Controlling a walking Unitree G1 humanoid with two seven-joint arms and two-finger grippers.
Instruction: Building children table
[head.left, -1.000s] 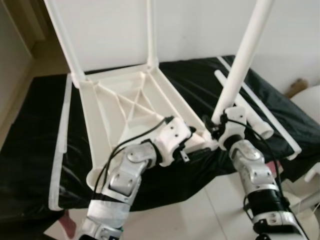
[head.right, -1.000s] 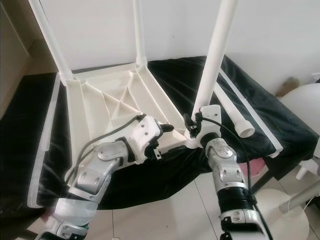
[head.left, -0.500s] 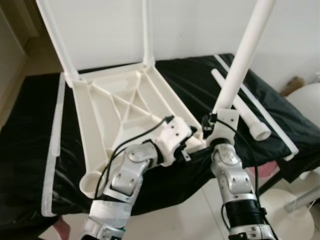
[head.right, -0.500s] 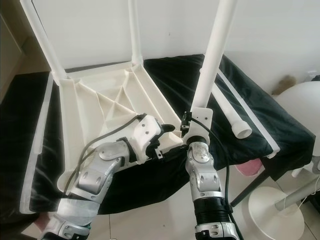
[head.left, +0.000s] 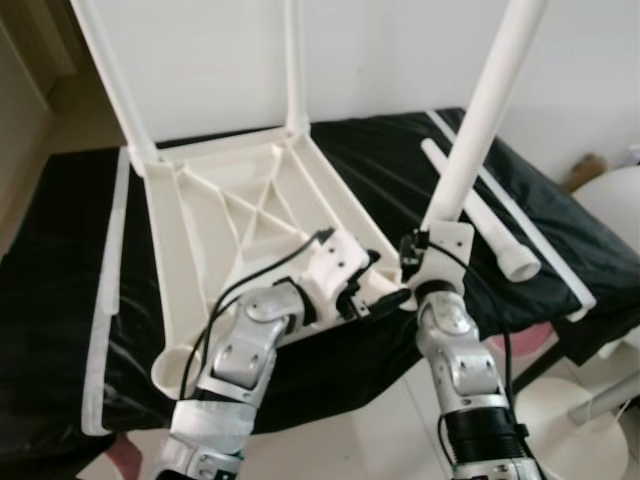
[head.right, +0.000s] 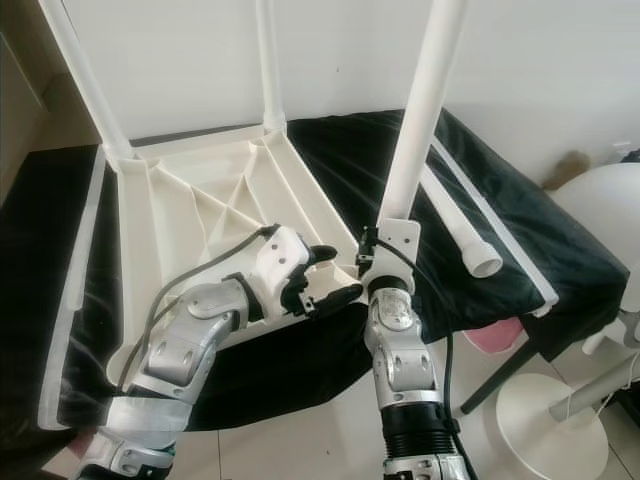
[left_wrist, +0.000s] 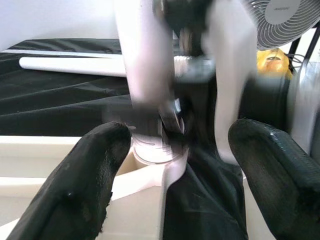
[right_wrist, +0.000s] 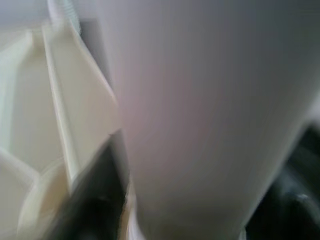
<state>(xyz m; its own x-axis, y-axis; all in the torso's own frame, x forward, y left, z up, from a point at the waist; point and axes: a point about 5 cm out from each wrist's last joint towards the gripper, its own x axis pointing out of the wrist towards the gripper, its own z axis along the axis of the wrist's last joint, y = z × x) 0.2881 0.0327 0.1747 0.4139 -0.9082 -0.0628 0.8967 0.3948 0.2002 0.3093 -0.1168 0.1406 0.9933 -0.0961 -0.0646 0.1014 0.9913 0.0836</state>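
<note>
The right gripper (head.left: 428, 262) is mostly hiding behind its own white wrist block, so whether its fingers are open or closed cannot be told; its wrist camera is giving a blurred, close wall of white tube. That tube is the table leg (head.left: 478, 122), a smooth round plastic post rising steeply from the gripper and running off the top of the picture, its lower end sitting right at the near corner of the tabletop.

The upturned tabletop (head.left: 240, 215) is lying underside up on a black cloth (head.right: 480, 215), stretching away to the left of both grippers. It is cream moulded plastic with raised ribs crossing diagonally and a round socket at each corner. Two fitted legs (head.left: 112, 75) are standing at its far corners, both cropped by the upper edge.

The left gripper (head.left: 372, 298) is reaching in just left of the right one, at the same near corner. Its two black, pebble-textured fingers (left_wrist: 95, 180) are spread wide, gripping nothing, with the leg's blurred base and the corner socket between and beyond them.

A loose leg (head.left: 480, 215), hollow at its open end, is lying on the cloth to the right of the right gripper, beside a thin white strip (head.right: 495, 235). A fan's grille is peeking in, cropped, in the left wrist view.
</note>
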